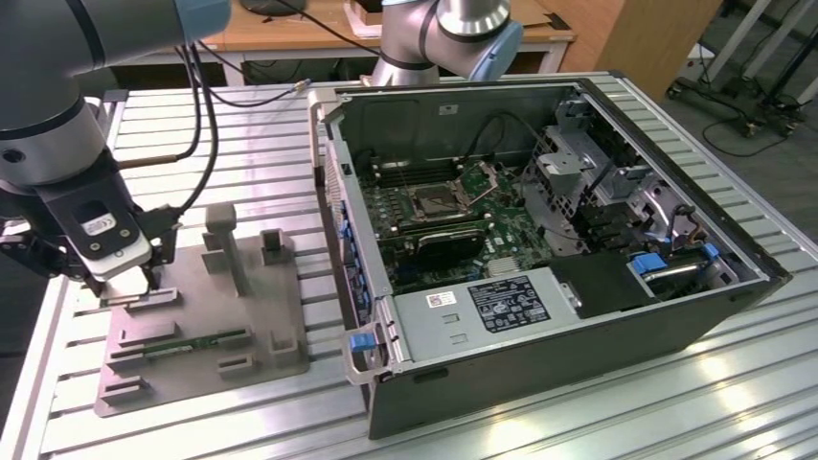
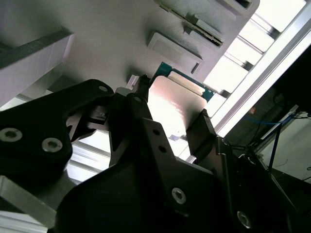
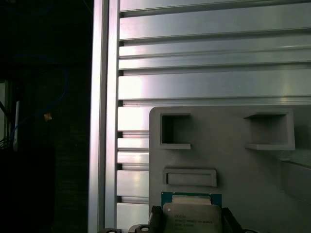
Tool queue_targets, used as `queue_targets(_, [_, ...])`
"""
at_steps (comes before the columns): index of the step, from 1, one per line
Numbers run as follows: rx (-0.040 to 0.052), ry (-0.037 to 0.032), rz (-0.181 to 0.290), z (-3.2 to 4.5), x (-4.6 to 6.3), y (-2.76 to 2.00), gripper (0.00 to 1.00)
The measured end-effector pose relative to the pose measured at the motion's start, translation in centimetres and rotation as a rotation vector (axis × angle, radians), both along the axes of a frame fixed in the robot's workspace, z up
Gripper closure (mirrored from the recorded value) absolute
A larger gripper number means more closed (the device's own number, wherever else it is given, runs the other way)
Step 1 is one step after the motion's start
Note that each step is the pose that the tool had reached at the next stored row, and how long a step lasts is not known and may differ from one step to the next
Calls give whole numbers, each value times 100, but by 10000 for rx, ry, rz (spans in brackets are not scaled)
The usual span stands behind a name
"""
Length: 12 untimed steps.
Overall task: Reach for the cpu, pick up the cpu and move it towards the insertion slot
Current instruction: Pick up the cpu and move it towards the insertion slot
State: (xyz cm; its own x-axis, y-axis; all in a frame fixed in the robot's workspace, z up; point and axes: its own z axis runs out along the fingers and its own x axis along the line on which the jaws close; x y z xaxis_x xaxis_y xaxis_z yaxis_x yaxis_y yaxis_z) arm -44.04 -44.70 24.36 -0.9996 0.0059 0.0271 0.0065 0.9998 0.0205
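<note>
cpu point(image 3: 192, 219): smooth silver-grey metal top with a soft sheen; thin green board rim.
gripper point(image 2: 172, 109): matt black body, small bright metal screws.
holder tray point(image 1: 205, 316): pale grey plastic, matt and smooth.
table point(image 1: 614, 412): ribbed bare aluminium, brushed, glossy where the light falls.
computer case point(image 1: 511, 369): dark grey sheet metal, satin.
insertion slot point(image 1: 432, 199): silvery metal frame, dark centre.
desk point(image 1: 294, 34): light wood top, smooth.

On your worktop point(image 1: 665, 402), the holder plate point(image 1: 192, 278) lies toward the exterior view's left edge, the open computer case point(image 1: 576, 345) beside it toward the right. The cpu point(image 3: 192, 217) sits near the plate's left edge, between the fingers of the gripper point(image 1: 125, 283). The insertion slot point(image 1: 435, 199) lies inside the case, well apart.
</note>
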Motion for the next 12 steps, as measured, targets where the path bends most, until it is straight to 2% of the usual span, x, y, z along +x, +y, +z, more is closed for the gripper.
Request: queue_targets(12, [0, 0, 0, 40, 0, 0, 45])
